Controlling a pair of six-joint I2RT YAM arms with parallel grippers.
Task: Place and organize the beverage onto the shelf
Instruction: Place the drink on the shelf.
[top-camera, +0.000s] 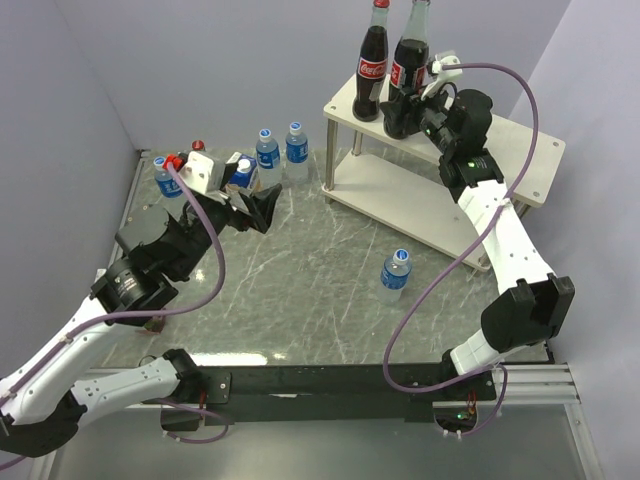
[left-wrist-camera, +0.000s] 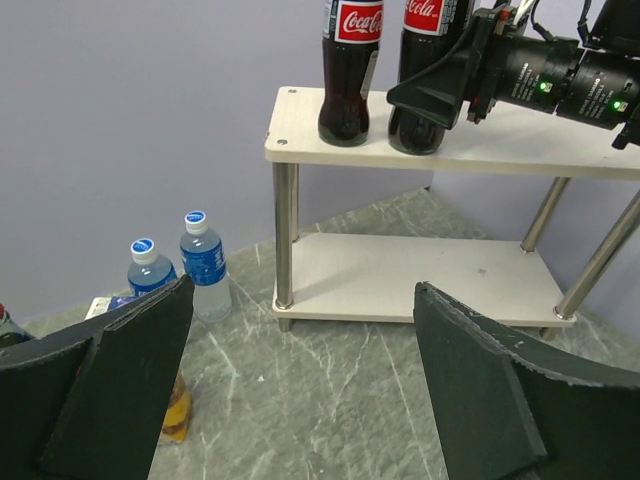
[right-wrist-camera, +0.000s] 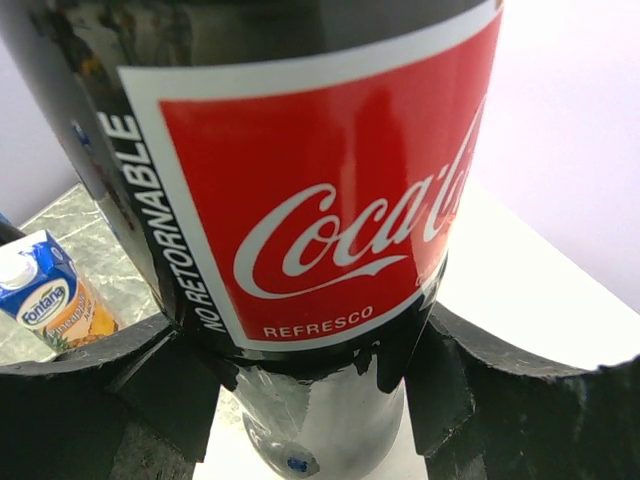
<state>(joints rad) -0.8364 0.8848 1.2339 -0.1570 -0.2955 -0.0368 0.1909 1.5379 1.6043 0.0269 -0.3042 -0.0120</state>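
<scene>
Now, your right gripper (top-camera: 405, 112) is clamped on the lower body of a cola bottle (top-camera: 410, 62). That bottle stands upright at the left end of the top board of the shelf (top-camera: 520, 150). A second cola bottle (top-camera: 371, 72) stands just beside it, nearer the board's left edge, with a narrow gap between them. From the left wrist view the held bottle's base looks seated on the board, so I judge the step in hand to be the release.

Before you let go, confirm the base is flat and not riding on a finger. Then open the jaws only enough to clear the glass. Draw the arm back toward the board's right end along the line of its own fingers. Do not swing left, because a nudge there could tip the held bottle into its neighbour. Keep the wrist level until the fingers are free of the bottle.

Your left gripper (top-camera: 265, 210) has its jaws wide and holds nothing. It hovers over the far-left part of the tabletop (top-camera: 300, 300), facing the shelf. Just beside it is a juice carton (top-camera: 241, 172). Two water bottles (top-camera: 267, 150) stand near the far edge, and a lone water bottle (top-camera: 395, 272) stands near the shelf's front. The lower board is bare, so it should suit these shorter drinks. Hold the left arm back until the right arm is clear of the shelf.
</scene>
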